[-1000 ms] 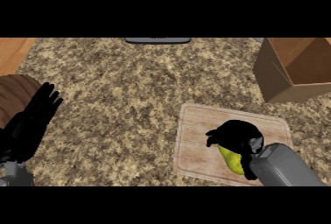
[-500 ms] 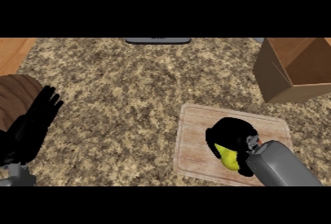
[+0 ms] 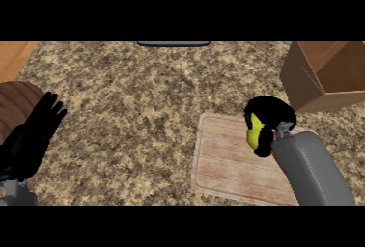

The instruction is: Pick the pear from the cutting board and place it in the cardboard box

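My right hand [image 3: 269, 116] is curled round the yellow-green pear [image 3: 252, 135], of which only a strip shows between the fingers. Hand and pear hang over the far right corner of the pale wooden cutting board [image 3: 228, 164]. The open cardboard box [image 3: 324, 77] stands at the upper right, a short way beyond the hand. At the left edge my left hand [image 3: 35, 137] rests open with its fingers up.
A dark brown round object [image 3: 14, 103] lies at the left edge behind the left hand. A grey bar [image 3: 173, 44] sits at the counter's far edge. Wooden surface [image 3: 14, 55] shows in the upper left corner.
My right hand has lifted the pear off the board's middle and carried it up and to the right, toward the box. The left hand has hardly moved.
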Controlling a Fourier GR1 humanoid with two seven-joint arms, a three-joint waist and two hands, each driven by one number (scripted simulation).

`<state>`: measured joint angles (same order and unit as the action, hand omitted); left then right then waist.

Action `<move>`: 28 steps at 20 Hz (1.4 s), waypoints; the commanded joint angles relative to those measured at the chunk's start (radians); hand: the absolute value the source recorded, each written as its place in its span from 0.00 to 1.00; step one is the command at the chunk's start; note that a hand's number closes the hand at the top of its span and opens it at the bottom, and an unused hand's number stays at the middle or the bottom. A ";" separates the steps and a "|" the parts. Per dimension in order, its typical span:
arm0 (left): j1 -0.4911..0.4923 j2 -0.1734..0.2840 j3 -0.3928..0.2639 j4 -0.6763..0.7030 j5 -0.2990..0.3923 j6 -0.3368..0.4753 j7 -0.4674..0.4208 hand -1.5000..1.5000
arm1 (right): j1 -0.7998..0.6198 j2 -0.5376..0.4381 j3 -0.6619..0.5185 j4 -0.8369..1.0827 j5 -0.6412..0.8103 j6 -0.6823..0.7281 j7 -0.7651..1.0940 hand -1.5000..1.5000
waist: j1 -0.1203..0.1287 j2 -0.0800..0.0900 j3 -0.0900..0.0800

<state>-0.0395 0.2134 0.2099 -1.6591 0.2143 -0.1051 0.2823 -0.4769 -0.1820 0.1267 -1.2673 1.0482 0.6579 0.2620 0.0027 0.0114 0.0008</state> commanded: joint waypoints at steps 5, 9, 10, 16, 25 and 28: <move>-0.033 0.001 -0.031 -0.013 0.006 -0.021 0.026 0.50 | -0.277 0.164 -0.234 0.148 0.125 -0.305 0.515 1.00 | 0.057 0.004 -0.001; -0.059 0.004 -0.025 0.017 -0.001 -0.012 0.028 0.50 | -0.444 0.180 -0.217 0.288 0.187 -0.461 0.583 1.00 | 0.057 0.005 -0.001; -0.060 -0.003 -0.032 0.021 -0.022 -0.004 0.001 0.50 | -0.508 0.171 -0.230 0.338 0.197 -0.462 0.575 1.00 | 0.054 0.005 -0.001; -0.086 0.018 0.008 0.052 0.015 -0.011 0.030 0.50 | -0.713 0.173 -0.204 0.381 0.282 -0.544 0.681 1.00 | 0.033 -0.001 -0.002; -0.032 -0.029 -0.030 -0.013 -0.031 0.033 0.025 0.50 | -0.811 0.038 -0.241 0.441 0.393 -0.593 0.794 1.00 | 0.012 -0.010 -0.001; 0.000 -0.002 0.004 0.004 0.022 -0.029 0.008 0.50 | -0.844 0.029 -0.258 0.507 0.417 -0.642 0.821 1.00 | 0.019 -0.007 -0.002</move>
<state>-0.0529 0.1992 0.1901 -1.6597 0.2016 -0.1051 0.2948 -1.2881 -0.1220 -0.1170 -0.8098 1.4356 0.0566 1.0206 0.0242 0.0044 -0.0007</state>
